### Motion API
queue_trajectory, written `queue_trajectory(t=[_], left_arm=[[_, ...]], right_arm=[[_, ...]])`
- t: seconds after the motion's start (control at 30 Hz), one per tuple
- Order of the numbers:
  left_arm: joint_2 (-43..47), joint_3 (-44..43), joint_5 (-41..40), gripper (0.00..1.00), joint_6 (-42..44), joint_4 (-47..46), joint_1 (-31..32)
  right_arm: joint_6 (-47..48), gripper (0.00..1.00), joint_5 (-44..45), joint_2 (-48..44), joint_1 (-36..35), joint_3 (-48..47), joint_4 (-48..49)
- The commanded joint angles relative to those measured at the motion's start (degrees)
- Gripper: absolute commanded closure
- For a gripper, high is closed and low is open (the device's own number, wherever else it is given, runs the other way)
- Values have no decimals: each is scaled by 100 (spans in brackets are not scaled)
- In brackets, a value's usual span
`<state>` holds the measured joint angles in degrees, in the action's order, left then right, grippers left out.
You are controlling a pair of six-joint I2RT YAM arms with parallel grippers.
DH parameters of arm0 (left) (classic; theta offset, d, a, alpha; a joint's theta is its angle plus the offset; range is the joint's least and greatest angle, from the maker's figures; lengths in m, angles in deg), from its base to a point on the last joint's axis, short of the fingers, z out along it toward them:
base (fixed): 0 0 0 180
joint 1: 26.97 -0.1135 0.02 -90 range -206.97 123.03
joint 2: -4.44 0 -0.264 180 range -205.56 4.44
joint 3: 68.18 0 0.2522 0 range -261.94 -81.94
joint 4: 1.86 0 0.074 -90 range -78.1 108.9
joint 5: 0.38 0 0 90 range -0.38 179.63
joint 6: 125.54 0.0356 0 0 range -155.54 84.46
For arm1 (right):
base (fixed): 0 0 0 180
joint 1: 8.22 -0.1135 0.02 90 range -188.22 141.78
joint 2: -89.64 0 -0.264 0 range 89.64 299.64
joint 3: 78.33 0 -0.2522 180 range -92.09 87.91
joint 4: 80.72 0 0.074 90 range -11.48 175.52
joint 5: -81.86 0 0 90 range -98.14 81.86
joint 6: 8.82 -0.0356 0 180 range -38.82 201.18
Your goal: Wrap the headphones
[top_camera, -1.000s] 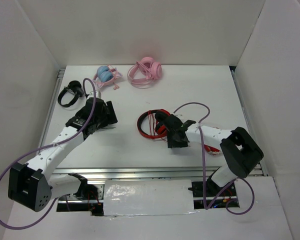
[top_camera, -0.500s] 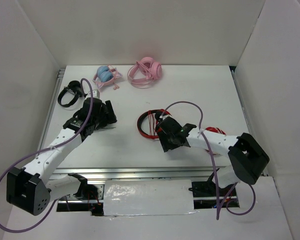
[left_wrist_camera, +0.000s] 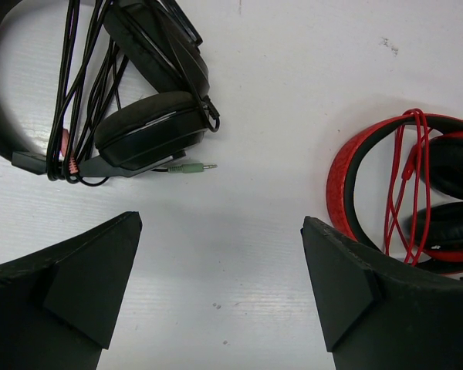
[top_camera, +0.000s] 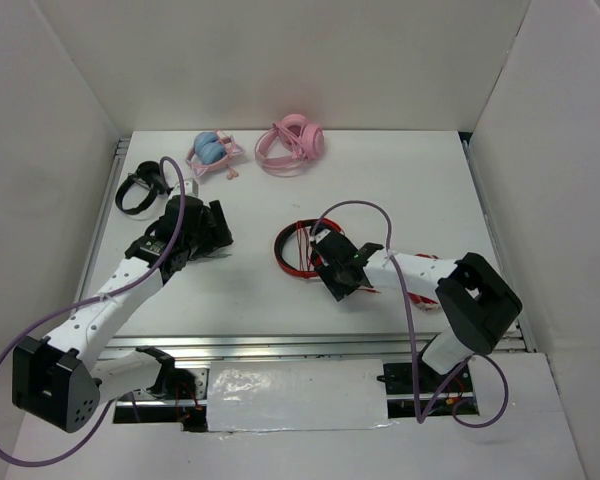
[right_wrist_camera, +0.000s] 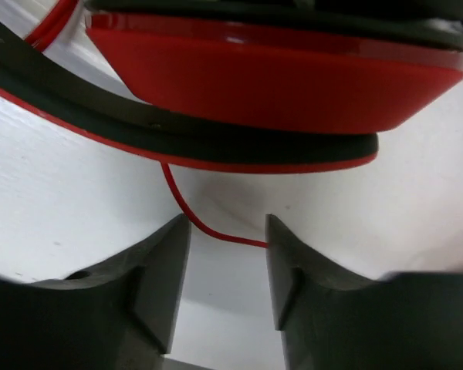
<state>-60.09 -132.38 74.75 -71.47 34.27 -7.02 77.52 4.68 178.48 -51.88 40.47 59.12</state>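
Ear cups of the headphones [top_camera: 290,250] beneath the right tool [top_camera: 330,262].

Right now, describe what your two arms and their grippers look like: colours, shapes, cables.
Both the left arm and the right arm have white links with bulky black joint housings. A thin purple cable loops loosely along each. The left gripper and the right gripper are matte black, each with two wedge-shaped fingers. No markings are visible.
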Motion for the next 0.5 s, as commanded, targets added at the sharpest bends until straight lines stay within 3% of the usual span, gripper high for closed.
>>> queue_trajectory(t=[0.0, 0.07, 0.1, 0.2, 0.3, 0.47], left_arm=[[-24, -116, -121, 1, 138, -48, -34], [-16, -116, -112, 1, 147, -57, -34], [-15, -98, -112, 1, 147, -49, -34], [19, -63, -112, 1, 147, -66, -34], [63, -37, -69, 1, 156, -66, -43], [99, 16, 46, 1, 147, -137, -34]], right_arm=[[304, 51, -86, 107, -11, -195, 292], [305, 65, -244, 108, -37, -213, 258], [305, 78, -314, 81, -37, -213, 249], [304, 91, -876, -42, -55, -213, 135], [305, 98, -1746, -270, -72, -222, 2], [-369, 100, -3247, -411, -20, -458, 152]])
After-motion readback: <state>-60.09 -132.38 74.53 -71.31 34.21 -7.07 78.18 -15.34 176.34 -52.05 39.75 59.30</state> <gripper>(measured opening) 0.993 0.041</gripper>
